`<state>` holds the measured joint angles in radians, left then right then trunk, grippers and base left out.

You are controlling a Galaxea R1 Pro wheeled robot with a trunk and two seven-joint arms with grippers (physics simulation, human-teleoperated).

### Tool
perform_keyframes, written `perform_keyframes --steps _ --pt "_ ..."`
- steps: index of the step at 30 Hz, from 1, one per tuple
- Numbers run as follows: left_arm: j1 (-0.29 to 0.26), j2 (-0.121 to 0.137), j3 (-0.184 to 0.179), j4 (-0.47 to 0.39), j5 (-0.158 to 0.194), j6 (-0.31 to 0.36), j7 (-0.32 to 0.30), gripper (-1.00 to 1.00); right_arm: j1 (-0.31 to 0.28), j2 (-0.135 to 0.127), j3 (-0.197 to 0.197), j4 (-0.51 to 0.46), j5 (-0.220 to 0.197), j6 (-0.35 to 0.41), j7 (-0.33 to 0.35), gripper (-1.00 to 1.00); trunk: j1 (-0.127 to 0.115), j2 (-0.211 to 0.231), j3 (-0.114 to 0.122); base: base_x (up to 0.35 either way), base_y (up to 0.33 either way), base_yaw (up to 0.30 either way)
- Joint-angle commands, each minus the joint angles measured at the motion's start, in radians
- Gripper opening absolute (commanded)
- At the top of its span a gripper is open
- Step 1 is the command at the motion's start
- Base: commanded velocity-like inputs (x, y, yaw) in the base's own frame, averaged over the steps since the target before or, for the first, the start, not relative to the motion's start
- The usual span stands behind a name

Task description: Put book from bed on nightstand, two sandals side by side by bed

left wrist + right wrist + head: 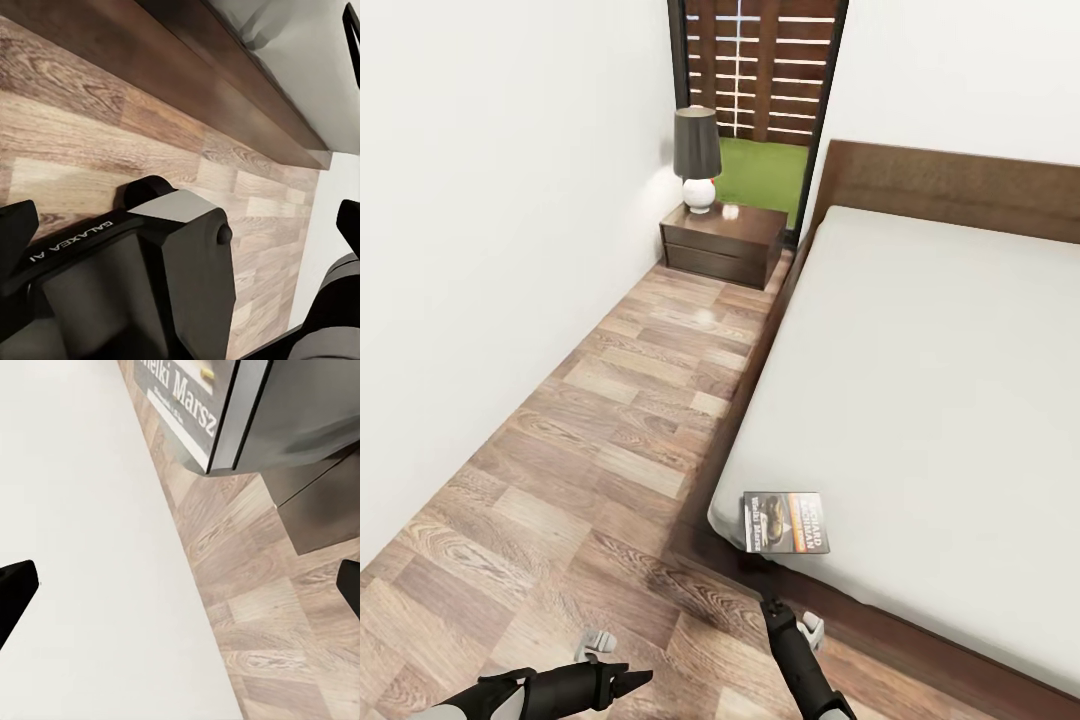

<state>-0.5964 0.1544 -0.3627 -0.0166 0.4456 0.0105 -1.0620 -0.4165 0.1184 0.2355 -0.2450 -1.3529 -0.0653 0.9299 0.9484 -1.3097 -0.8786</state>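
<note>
The book (pixel 785 522), dark with an orange band and white lettering, lies flat on the near left corner of the bed (pixel 920 380), right at the mattress edge. My right gripper (pixel 769 603) hovers just short of that corner, pointing at the book, open and empty. Along the right wrist's fingers, the book (pixel 184 394) sits ahead on the grey mattress corner. My left gripper (pixel 635 680) hangs low over the floor to the left, open and holding nothing. A nightstand (pixel 722 240) stands far off beside the headboard. The sandals are out of view.
A dark-shaded lamp (pixel 697 155) stands on the nightstand. A strip of wood-plank floor (pixel 620 430) runs between the white wall and the bed's dark frame (pixel 225 82). Behind the nightstand is a tall window (pixel 760 90). My own base (pixel 142 285) sits under the left wrist.
</note>
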Motion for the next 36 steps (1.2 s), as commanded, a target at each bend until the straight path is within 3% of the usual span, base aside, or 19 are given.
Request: perform_keyframes --steps 1,10,28,36 --pt "0.000 0.000 -0.008 0.000 0.008 0.001 -0.003 1.00 -0.001 0.000 0.008 0.001 -0.008 -0.007 0.002 1.00 0.000 0.000 -0.001 0.000 0.000 0.000" --pt "0.000 0.000 -0.008 0.000 0.008 0.001 -0.003 1.00 -0.001 0.000 0.008 0.002 -0.008 -0.007 0.084 1.00 0.000 0.000 -0.001 0.000 0.000 0.000" --pt "0.000 0.000 -0.008 0.000 0.008 0.001 -0.003 1.00 -0.001 -0.002 0.008 0.001 -0.008 -0.008 0.093 1.00 0.000 0.000 -0.001 0.000 0.000 0.000" --pt "0.000 0.000 -0.008 0.000 0.008 0.002 -0.003 1.00 -0.001 -0.002 0.008 0.002 -0.008 -0.008 0.093 1.00 0.031 -0.056 -0.026 0.000 0.000 0.000"
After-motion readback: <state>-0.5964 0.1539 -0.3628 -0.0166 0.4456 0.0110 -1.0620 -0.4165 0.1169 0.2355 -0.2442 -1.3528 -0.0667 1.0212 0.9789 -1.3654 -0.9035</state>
